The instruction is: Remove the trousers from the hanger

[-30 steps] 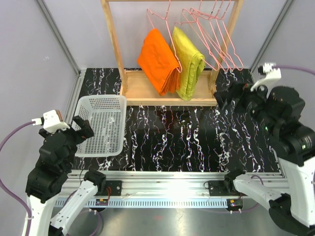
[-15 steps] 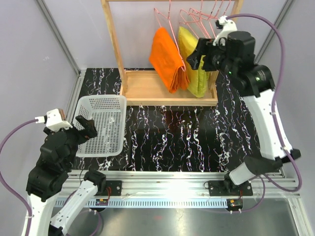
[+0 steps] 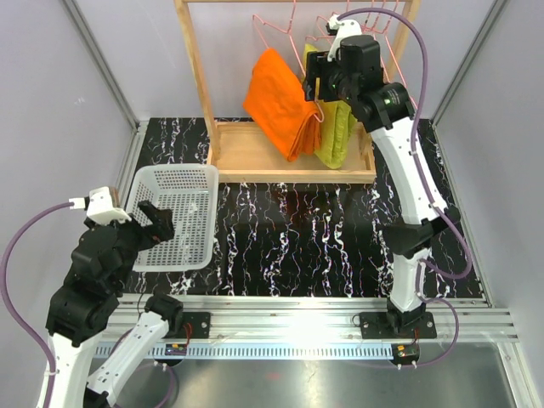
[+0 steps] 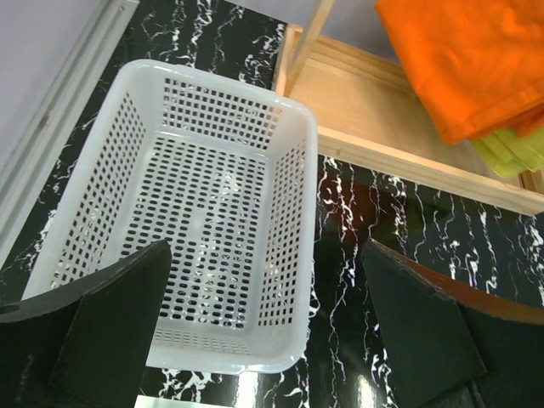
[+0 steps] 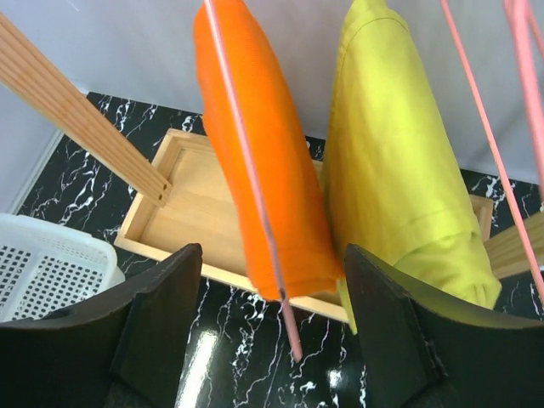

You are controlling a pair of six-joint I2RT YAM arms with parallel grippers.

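Observation:
The orange trousers hang folded over a pink wire hanger on the wooden rack. In the right wrist view the trousers fill the middle, and the hanger wire runs down their front and pokes out below the hem. My right gripper is raised to the rack and open. Its jaws stand wide on either side of the trousers' lower end, touching nothing. My left gripper is open and empty, well above the white basket, as the left wrist view shows.
A yellow-green garment hangs right beside the trousers, also in the right wrist view. Several empty pink hangers hang at the rack's right. The rack's post and base tray stand behind the basket.
My right arm has swung over from the table's right side to the rack and closed in on the trousers. The trousers have swayed a little. My left gripper has shifted slightly.

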